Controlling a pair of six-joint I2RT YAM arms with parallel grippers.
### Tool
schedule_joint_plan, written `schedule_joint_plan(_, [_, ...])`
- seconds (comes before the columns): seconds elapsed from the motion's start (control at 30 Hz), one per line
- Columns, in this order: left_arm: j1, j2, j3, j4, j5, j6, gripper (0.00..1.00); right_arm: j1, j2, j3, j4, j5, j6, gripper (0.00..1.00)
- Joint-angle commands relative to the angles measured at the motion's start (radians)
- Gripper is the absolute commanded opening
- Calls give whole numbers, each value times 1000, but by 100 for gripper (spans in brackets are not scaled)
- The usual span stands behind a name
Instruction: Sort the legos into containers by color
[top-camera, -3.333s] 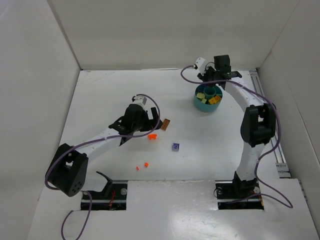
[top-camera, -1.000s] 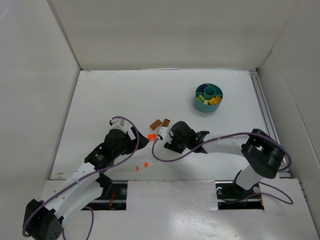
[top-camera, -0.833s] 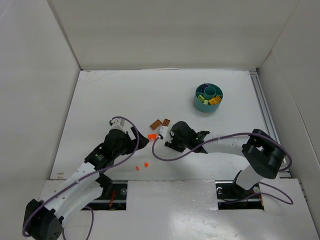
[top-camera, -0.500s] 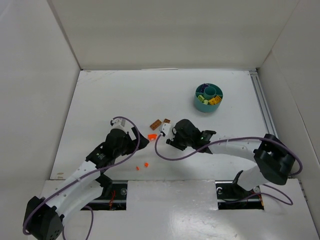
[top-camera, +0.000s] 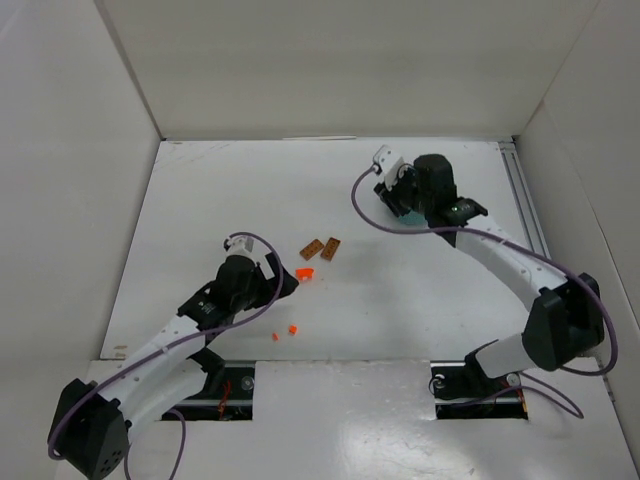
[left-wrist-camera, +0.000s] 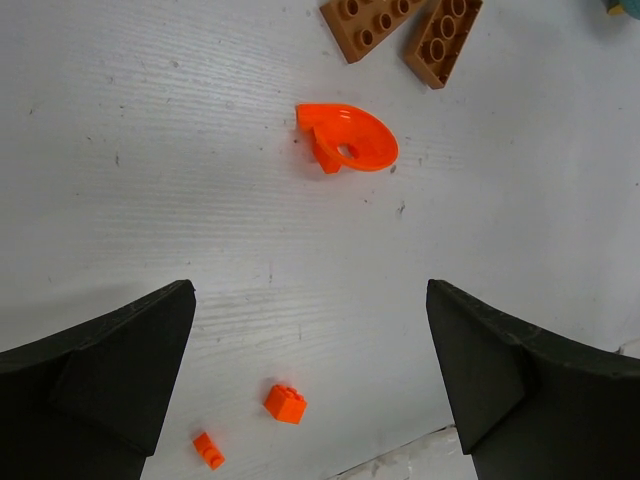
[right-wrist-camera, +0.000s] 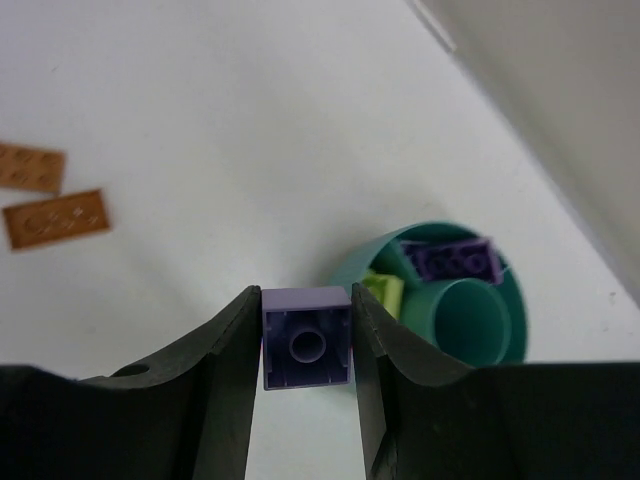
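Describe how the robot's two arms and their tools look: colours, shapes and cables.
The left arm and right arm have white links joined by bulky black joints. A thin purple cable loops loosely along each. The left tool and right tool each have two broad, matte black fingers.

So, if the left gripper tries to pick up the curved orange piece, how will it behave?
The curved orange piece looks like stiff, light plastic, so it should not bend. Its rounded edge gives the open left gripper few flat faces, so it may slip or swivel. It seems propped on a small stub, so a push could tip it.
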Motion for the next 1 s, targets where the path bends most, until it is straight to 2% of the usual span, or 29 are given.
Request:
schedule_joint_plan(0.0, [4, 28, 49, 57, -20, 27, 100, -61, 91, 135, -28, -53, -54, 32])
schedule_joint_plan(0.13, [4, 79, 84, 67, -49, 48, 100, -128, 228, 281, -71, -53, -101, 31])
schedule_joint_plan(0.4, [4, 240, 178, 107, -70, 113, 100, -178, 444, 509, -137, -67, -193, 31])
schedule_joint_plan(0.73, [13, 363, 247, 127, -79, 142, 100, -216, 524, 553, -160, -56, -213, 31])
schedule_joint_plan(0.87, [13, 363, 247, 127, -90, 142, 100, -225, 533, 542, -151, -67, -213, 36])
schedule_joint_plan(0.97, [13, 354, 247, 127, -90, 142, 100, -225, 533, 533, -151, -88, -213, 45])
